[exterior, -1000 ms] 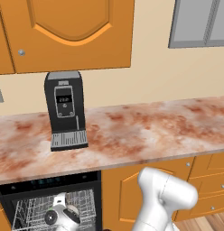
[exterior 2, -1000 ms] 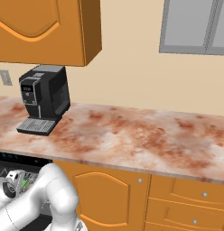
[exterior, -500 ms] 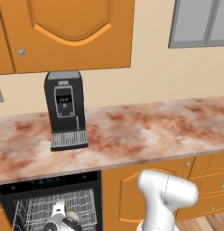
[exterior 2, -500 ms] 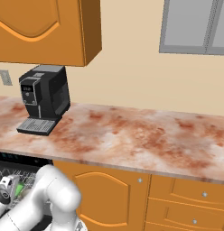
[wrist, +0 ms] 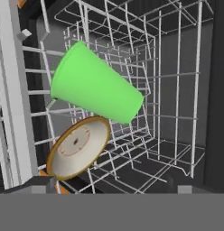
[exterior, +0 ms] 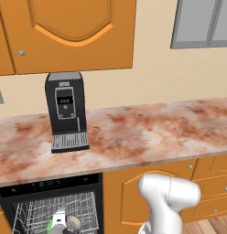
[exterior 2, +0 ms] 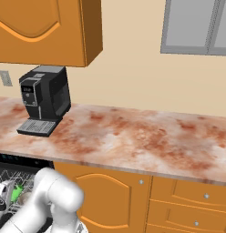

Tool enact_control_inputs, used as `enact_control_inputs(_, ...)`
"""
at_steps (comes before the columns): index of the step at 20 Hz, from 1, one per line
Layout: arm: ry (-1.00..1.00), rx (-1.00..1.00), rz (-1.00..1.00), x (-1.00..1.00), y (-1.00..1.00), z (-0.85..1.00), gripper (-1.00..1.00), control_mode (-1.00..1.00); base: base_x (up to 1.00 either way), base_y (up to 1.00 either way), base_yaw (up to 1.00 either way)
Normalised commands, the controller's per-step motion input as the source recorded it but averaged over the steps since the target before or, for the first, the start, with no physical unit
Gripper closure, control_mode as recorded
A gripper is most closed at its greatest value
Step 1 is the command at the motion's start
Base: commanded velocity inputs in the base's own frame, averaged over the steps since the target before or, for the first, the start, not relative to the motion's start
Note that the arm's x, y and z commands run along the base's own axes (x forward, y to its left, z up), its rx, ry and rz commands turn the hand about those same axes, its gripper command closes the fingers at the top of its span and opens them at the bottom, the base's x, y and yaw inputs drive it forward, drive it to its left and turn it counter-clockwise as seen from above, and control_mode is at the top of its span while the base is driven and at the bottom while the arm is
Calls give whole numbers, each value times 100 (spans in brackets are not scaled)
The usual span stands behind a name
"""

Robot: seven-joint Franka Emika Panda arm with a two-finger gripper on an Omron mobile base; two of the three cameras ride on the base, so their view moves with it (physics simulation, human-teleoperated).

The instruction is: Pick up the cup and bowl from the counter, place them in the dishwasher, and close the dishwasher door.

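Observation:
The bright green cup [wrist: 93, 90] lies on its side in the grey wire rack [wrist: 177, 67] of the open black dishwasher [exterior: 46, 184]. Just below it, the beige bowl [wrist: 77, 146] stands tilted on its edge against the wires. My gripper [wrist: 111, 188] hovers just in front of both, open, with nothing between its fingertips. From the base, the cup [exterior: 55, 224] and bowl [exterior: 73, 222] show low in the rack beside my hand. The marbled counter [exterior: 147, 132] runs above. The dishwasher door is out of view.
A black coffee machine [exterior: 66, 112] stands on the counter above the dishwasher. Orange cabinet doors [exterior: 129, 201] and drawers [exterior 2: 192, 200] flank the opening on the right. Wall cabinets [exterior: 74, 32] hang overhead. My own arm [exterior 2: 55, 195] crowds the space before the rack.
My hand has drawn back slightly from the rack. The cup and bowl stay lying in the rack.

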Motion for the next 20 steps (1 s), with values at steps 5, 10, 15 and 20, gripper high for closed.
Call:
enact_control_inputs(5, -9, 0, 0, -43, 6, 33, -100, -100, 0, 0, 0)
enact_control_inputs(10, -9, 1, 0, -46, 7, 21, -100, -100, 0, 0, 0)
enact_control_inputs(15, -7, 9, 0, -39, 1, 3, -100, -100, 0, 0, 0)
enact_control_inputs(20, -8, 7, 0, -34, 0, 0, -100, -100, 0, 0, 0)
